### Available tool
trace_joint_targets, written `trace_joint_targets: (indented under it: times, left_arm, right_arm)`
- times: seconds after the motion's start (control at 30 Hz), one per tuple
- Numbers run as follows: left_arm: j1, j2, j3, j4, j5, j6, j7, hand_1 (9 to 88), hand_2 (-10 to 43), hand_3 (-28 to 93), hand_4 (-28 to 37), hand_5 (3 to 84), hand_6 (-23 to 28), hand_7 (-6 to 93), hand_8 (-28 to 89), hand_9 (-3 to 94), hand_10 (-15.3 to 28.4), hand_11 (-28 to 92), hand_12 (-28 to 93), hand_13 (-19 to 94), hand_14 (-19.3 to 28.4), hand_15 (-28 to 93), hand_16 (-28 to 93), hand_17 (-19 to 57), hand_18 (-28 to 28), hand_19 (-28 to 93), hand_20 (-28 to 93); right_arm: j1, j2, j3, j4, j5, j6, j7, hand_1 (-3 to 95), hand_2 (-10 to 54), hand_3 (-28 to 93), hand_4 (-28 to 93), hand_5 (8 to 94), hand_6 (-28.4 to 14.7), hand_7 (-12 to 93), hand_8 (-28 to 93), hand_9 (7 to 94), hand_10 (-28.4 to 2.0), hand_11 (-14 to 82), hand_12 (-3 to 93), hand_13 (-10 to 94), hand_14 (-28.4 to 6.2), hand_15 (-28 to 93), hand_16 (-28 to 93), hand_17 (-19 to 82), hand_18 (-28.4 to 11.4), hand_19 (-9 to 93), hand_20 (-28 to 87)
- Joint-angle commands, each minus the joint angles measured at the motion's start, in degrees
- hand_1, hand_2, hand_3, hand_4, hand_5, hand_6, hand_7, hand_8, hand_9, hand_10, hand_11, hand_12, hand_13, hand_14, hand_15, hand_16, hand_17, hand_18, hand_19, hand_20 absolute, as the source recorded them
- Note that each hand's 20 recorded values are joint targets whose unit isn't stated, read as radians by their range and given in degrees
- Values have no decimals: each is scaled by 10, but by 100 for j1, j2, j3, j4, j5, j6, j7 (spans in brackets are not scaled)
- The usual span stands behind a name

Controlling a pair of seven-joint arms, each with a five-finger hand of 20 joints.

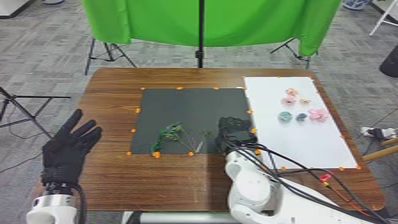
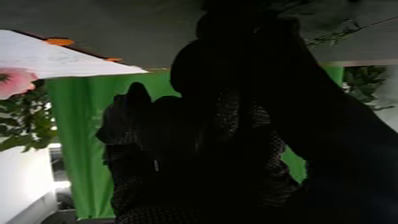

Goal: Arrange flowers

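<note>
Over the right part of the black mat [image 1: 178, 107] is my right hand [image 1: 235, 131], beside its border with the white board. Green stems and leaves [image 1: 171, 134] lie on the mat to the left of that hand. On the board are pink flower heads [image 1: 317, 115], paler ones [image 1: 291, 92], a teal one [image 1: 285, 116] and a grey-blue one [image 1: 301, 117]. My left hand [image 1: 69, 150] is at the table's left side, fingers straight. In the right wrist view, my right hand [image 2: 209, 130] is a dark shape with a leafy sprig [image 2: 330, 38] near it and a pink flower [image 2: 15, 81] farther off.
The white board [image 1: 311, 145] covers the right side of the brown table [image 1: 111, 182]. Orange pieces [image 1: 156, 155] mark the edges of mat and board. Black cables [image 1: 306, 170] run along my right arm over the front right. A green cloth [image 1: 160, 22] hangs behind the table.
</note>
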Motion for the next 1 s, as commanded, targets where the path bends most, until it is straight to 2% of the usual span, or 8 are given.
trace_joint_targets:
  times: [0.03, 0.13, 0.23, 0.27, 0.47, 0.67, 0.8, 1.0]
  left_arm:
    - [154, 39, 0, -28, -65, 82, 68, 204, 66, 812, -283, 340, 67, 72, -79, 316, 192, 223, 108, 200, 270, 530, -101, -81, 284, 567, 5]
    - [143, 26, -6, -35, -57, 84, 61, 204, 66, 813, -283, 341, 67, 73, -79, 316, 192, 223, 108, 201, 270, 530, -101, -81, 284, 566, 5]
    - [177, 101, 4, -53, -118, 137, 141, 204, 67, 812, -283, 340, 67, 72, -80, 316, 192, 223, 108, 201, 271, 530, -102, -81, 284, 566, 6]
    - [152, 71, -1, -48, -90, 124, 77, 205, 67, 812, -283, 340, 67, 73, -79, 316, 192, 224, 108, 201, 270, 529, -102, -81, 284, 566, 6]
    - [188, 52, -10, -63, -88, 137, 92, 204, 67, 812, -283, 340, 68, 72, -79, 316, 192, 224, 107, 200, 271, 530, -102, -81, 284, 566, 7]
    - [179, 53, 11, -62, -100, 150, 123, 205, 66, 812, -283, 340, 68, 71, -79, 316, 192, 224, 107, 200, 271, 530, -102, -81, 284, 565, 8]
    - [188, 46, -7, -70, -84, 146, 131, 205, 66, 813, -283, 340, 67, 72, -79, 316, 192, 224, 107, 200, 270, 530, -102, -81, 284, 566, 8]
    - [113, -20, -8, -48, -41, 110, 31, 205, 66, 813, -283, 338, 66, 72, -79, 316, 193, 224, 107, 200, 270, 531, -102, -81, 284, 566, 9]
  right_arm:
    - [-286, 303, 404, -439, -197, -507, 35, 403, -95, 735, -282, 752, -67, 291, -101, 714, -176, 610, 244, 700, -119, 834, 215, 314, -277, 932, 400]
    - [-257, 558, 457, -614, -283, -299, 83, 372, -95, 718, -282, 705, -90, 308, -119, 668, -197, 625, 246, 671, -134, 848, 209, 311, -282, 932, 404]
    - [-315, 775, 786, -715, -385, -221, 35, 353, -95, 707, -281, 671, -103, 312, -119, 642, -210, 625, 242, 656, -140, 855, 203, 306, -283, 932, 404]
    - [-350, 878, 923, -750, -353, -142, 58, 349, -95, 706, -279, 662, -108, 308, -120, 631, -216, 622, 240, 648, -143, 856, 201, 302, -283, 931, 402]
    - [-354, 1354, 1622, -440, -22, 183, -26, 335, -95, 737, -263, 579, -126, 247, -122, 533, -242, 550, 195, 548, -178, 821, 162, 244, -284, 870, 366]
    - [-308, 1547, 1700, -26, 501, 95, 101, 333, -95, 766, -277, 499, -70, 218, -138, 494, -241, 459, 162, 490, -188, 793, 123, 212, -284, 835, 358]
    - [-238, 1521, 1478, 225, 626, 13, 124, 343, -95, 783, -276, 494, -66, 226, -136, 494, -237, 452, 166, 483, -188, 788, 114, 208, -284, 829, 361]
    - [28, 1335, 1126, 611, 828, -39, 172, 356, -95, 786, -280, 503, -56, 249, -147, 510, -227, 467, 170, 501, -181, 790, 111, 211, -284, 829, 364]
